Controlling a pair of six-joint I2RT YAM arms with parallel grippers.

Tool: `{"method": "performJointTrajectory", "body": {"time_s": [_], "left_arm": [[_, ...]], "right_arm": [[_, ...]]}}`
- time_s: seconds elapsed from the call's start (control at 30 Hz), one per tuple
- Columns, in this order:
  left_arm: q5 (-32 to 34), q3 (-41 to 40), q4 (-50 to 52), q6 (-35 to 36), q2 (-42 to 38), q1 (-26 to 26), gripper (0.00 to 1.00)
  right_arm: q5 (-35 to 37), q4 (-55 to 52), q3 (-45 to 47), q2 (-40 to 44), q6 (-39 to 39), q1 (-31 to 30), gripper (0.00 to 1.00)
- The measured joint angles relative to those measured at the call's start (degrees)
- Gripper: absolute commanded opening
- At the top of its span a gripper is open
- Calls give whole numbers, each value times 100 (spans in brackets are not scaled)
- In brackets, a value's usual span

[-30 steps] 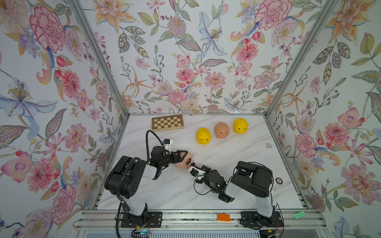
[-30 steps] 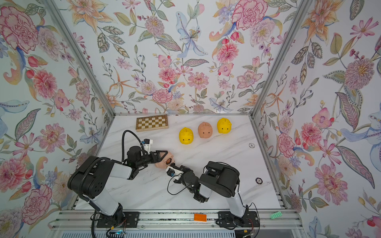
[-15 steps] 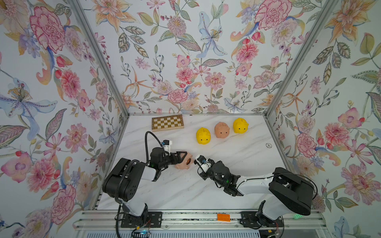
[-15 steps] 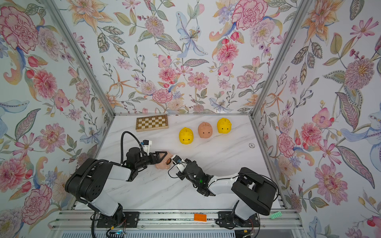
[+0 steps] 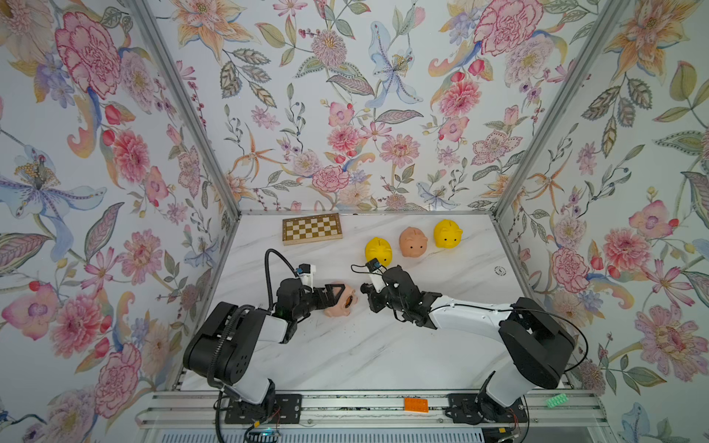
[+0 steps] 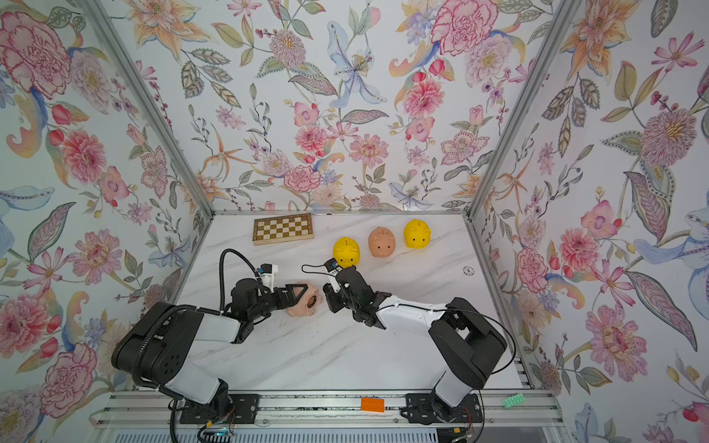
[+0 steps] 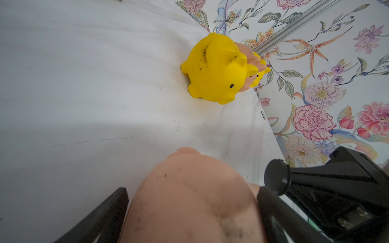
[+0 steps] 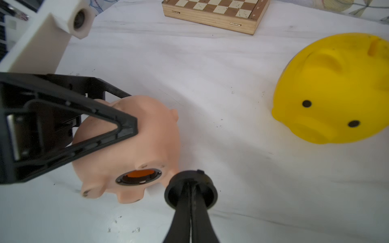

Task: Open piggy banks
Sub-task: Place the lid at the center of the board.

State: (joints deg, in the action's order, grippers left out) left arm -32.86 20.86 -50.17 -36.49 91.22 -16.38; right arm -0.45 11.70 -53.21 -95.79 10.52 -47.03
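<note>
The peach-pink piggy bank [image 8: 134,147] is lying on its side on the white marble table [image 5: 345,356], between your two grippers. Its round belly hole [image 8: 137,176] is standing open and showing orange inside. Your left gripper [image 8: 130,111] is straddling it with the jaws spread wide; I cannot tell whether they are pressing on it. Your right gripper [image 5: 363,288], just beside the hole, is pinching the black plug [image 8: 174,195] with clenched jaws. Farther back, a nearer yellow pig [image 5: 378,250], a pink pig [image 5: 413,241] and a farther yellow pig [image 5: 447,233] are standing in a row, beside the chessboard [image 5: 311,228].
</note>
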Motion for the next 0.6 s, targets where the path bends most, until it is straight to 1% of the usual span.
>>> {"method": "performJointTrajectory", "body": {"time_s": [0.1, 0.27, 0.43, 0.6], "left_arm": [[35, -20, 0, -44, -17, 0, 98], [33, -37, 22, -66, -55, 0, 98], [33, -37, 24, -66, -52, 0, 98], [33, -37, 24, -66, -52, 0, 98]], "right_arm": [[-240, -531, -815, -586, 55, 260, 0], [-588, -1565, -2577, -1805, 79, 560, 0], [-723, -2496, -4177, -2918, 76, 619, 0], [-774, -3281, -5246, -3733, 157, 619, 0]]}}
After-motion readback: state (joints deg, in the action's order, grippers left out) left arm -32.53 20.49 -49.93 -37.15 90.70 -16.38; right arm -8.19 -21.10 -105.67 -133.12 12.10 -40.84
